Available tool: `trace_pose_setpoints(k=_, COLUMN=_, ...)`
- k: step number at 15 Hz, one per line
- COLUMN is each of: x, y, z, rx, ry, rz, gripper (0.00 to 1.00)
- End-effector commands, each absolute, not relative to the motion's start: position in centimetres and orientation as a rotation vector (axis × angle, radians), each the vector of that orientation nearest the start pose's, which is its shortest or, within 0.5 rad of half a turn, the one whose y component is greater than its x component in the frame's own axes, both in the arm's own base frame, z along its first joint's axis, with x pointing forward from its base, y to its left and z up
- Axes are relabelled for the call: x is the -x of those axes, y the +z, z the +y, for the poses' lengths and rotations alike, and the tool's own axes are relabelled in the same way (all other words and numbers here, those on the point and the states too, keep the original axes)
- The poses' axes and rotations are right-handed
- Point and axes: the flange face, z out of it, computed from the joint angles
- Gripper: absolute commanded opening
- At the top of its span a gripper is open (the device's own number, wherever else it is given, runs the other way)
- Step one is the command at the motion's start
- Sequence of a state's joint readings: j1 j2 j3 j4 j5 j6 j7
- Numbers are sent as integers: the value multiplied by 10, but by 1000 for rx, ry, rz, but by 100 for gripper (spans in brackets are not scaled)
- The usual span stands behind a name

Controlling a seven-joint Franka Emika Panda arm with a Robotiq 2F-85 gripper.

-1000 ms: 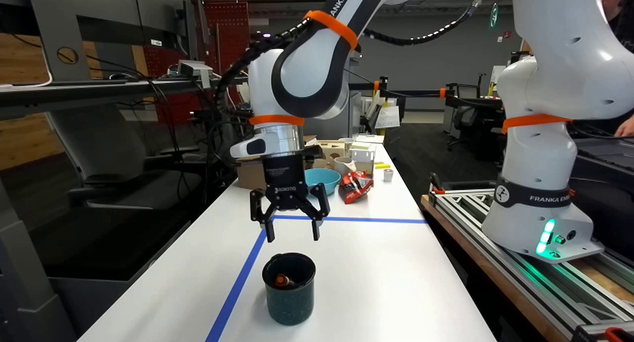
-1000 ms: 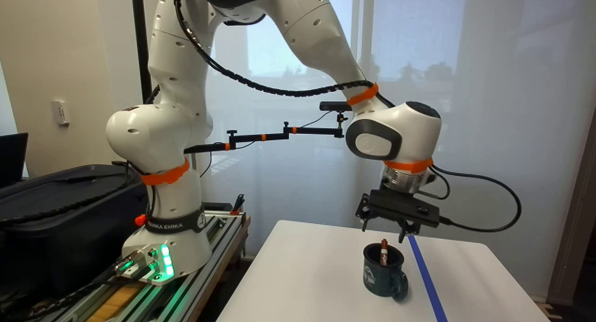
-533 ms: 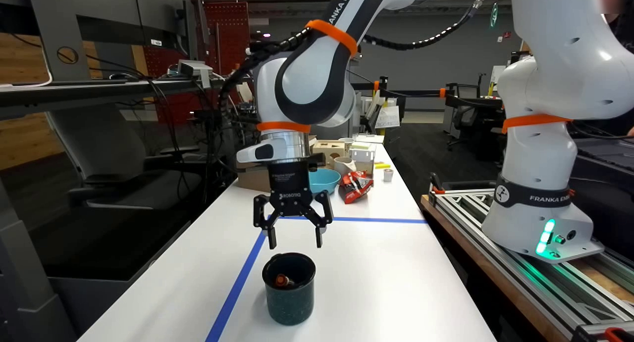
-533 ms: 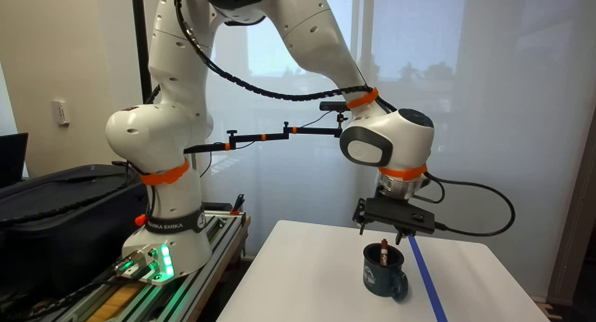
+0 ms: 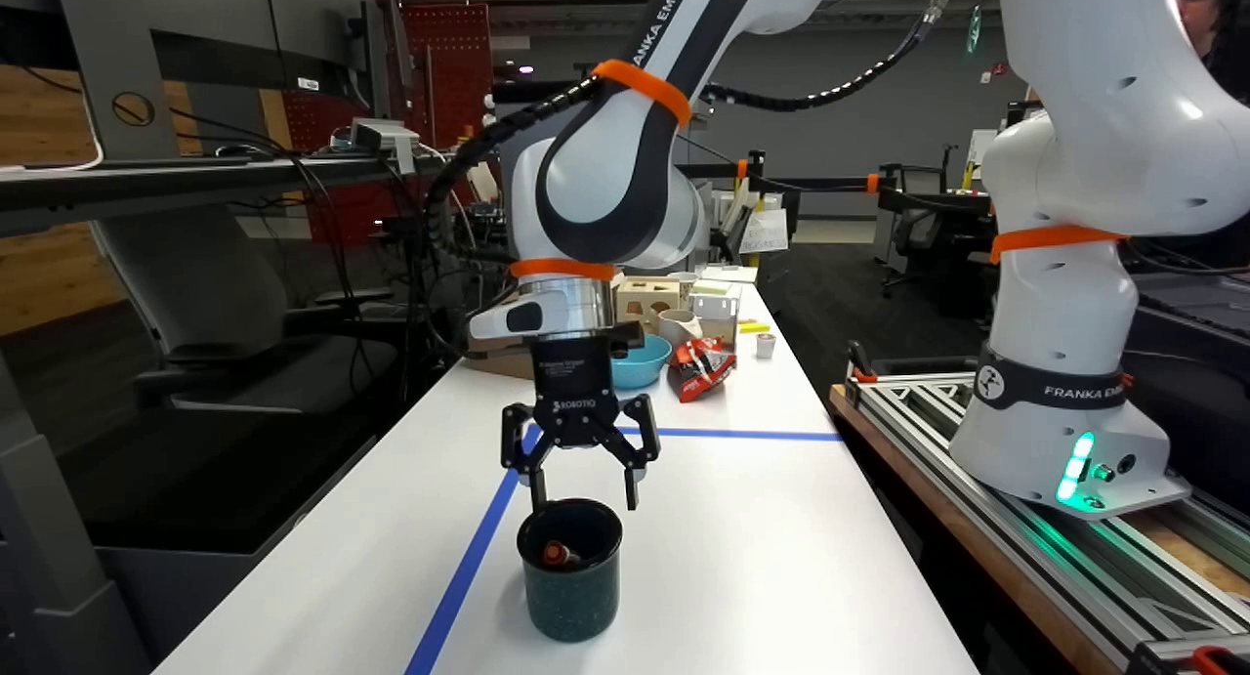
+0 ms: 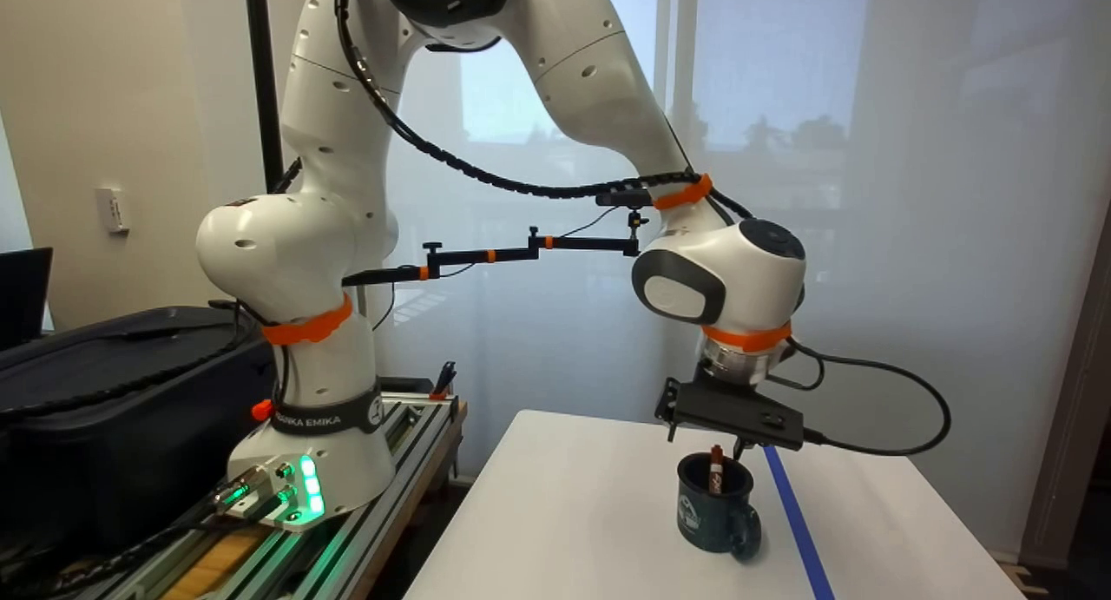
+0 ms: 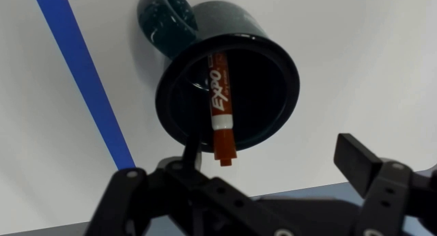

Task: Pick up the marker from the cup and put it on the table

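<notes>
The orange-red marker [image 5: 559,554] leans inside the dark green cup, its cap sticking above the rim in an exterior view [image 6: 715,474]. The cup [image 5: 574,602] stands upright on the white table [image 5: 742,548]; its handle shows in an exterior view [image 6: 745,532]. My gripper [image 5: 585,506] is open and empty, just above the cup, pointing down. In the wrist view the marker [image 7: 221,92] runs toward the jaws. Its cap lies nearer the left finger of the open gripper [image 7: 268,142]; the right finger is well off to the side. The marker's lower end is hidden in the cup [image 7: 225,19].
Blue tape [image 5: 479,548] runs beside the cup. Farther back stand a light blue bowl [image 5: 640,362], a red bag [image 5: 699,367], a small white cup [image 5: 765,346] and boxes. The table's edge shows in the wrist view [image 7: 300,189].
My gripper has come down toward the cup, still open, shifting a little right in an exterior view. The cup and marker have not moved.
</notes>
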State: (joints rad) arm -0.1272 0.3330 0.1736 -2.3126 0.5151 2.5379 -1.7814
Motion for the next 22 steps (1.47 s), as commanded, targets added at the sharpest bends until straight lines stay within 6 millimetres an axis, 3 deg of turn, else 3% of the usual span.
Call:
trace_pose_setpoints(k=1, x=-517, y=179, z=21, rx=2186, ry=-310, rz=-1790, gripper=99)
trace_pose_setpoints(k=7, x=-523, y=176, z=14, rx=2211, ry=-327, rz=-1746, gripper=99)
trace_pose_setpoints(k=8, x=-524, y=177, z=14, rx=2213, ry=-328, rz=-1741, gripper=96)
trace_pose_setpoints(k=9, x=-524, y=177, z=14, rx=2217, ry=-329, rz=-1737, gripper=85)
trace_pose_setpoints(k=13, x=-525, y=176, z=12, rx=2218, ry=-327, rz=-1727, gripper=74)
trace_pose_setpoints(k=14, x=-525, y=176, z=12, rx=2219, ry=-326, rz=-1726, gripper=66)
trace_pose_setpoints(k=17, x=-526, y=175, z=11, rx=2219, ry=-333, rz=-1723, gripper=60)
trace_pose_setpoints(k=18, x=-526, y=175, z=11, rx=2220, ry=-335, rz=-1724, gripper=64)
trace_pose_setpoints(k=19, x=-527, y=174, z=11, rx=2219, ry=-336, rz=-1724, gripper=59)
trace_pose_setpoints(k=22, x=-527, y=168, z=12, rx=2219, ry=-330, rz=-1722, gripper=60)
